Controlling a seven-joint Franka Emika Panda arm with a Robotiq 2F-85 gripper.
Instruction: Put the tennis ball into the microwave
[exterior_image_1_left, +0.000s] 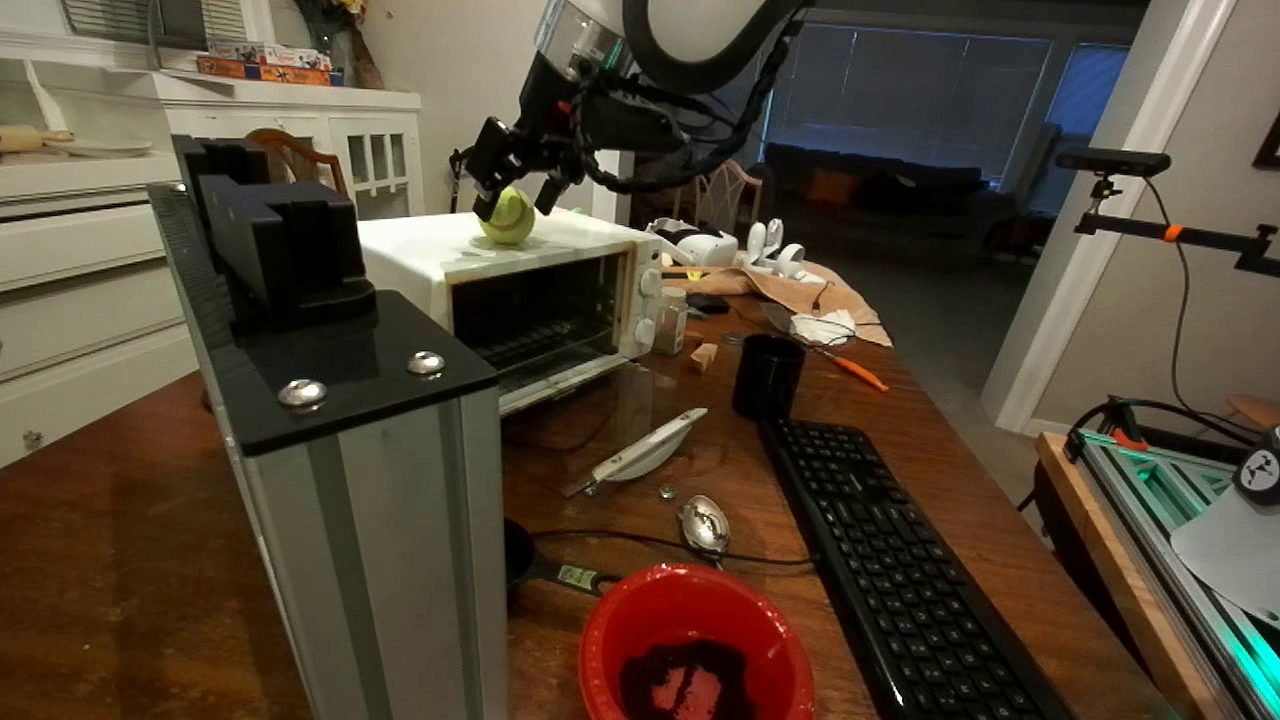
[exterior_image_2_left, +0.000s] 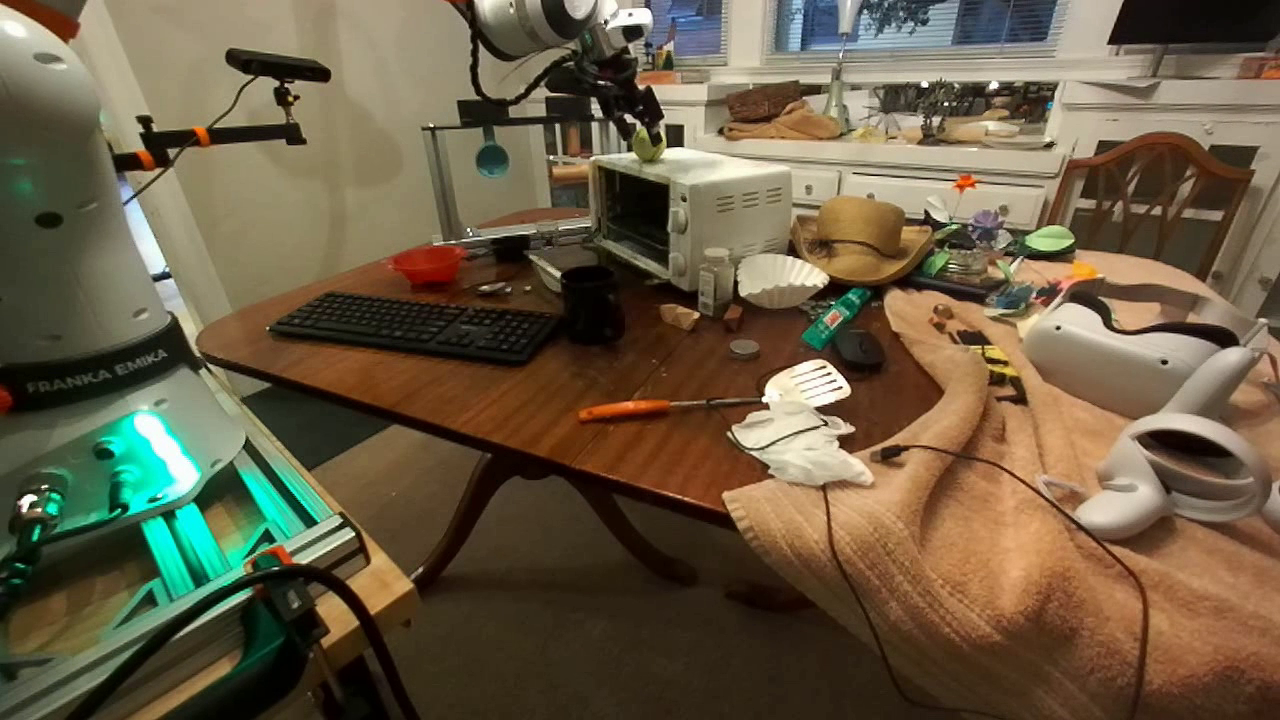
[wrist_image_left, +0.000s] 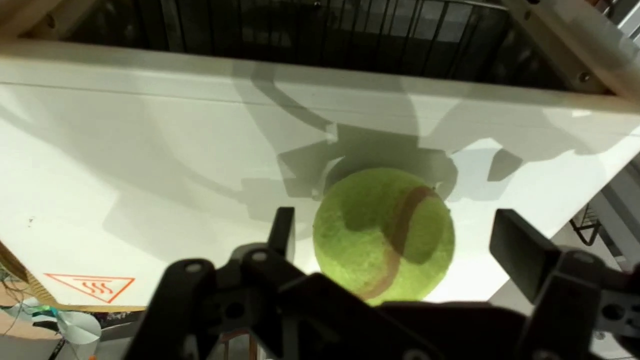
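We see the gripper (wrist_image_left: 392, 237) standing wide, its two dark pads (wrist_image_left: 522, 252) on either side of the tennis ball (wrist_image_left: 384, 235) with gaps showing in the wrist view. The ball rests on the flat top of the white toaster oven (exterior_image_2_left: 740, 215), whose dark cavity (exterior_image_1_left: 535, 310) shows below. Farther out, in both exterior views, we find a clear jar (exterior_image_2_left: 715, 283) just beside the toaster oven, a black mug (exterior_image_2_left: 590, 305) near the end of a keyboard (exterior_image_2_left: 420, 325), and a red bowl (exterior_image_1_left: 770, 640), all on the wooden table (exterior_image_2_left: 660, 365).
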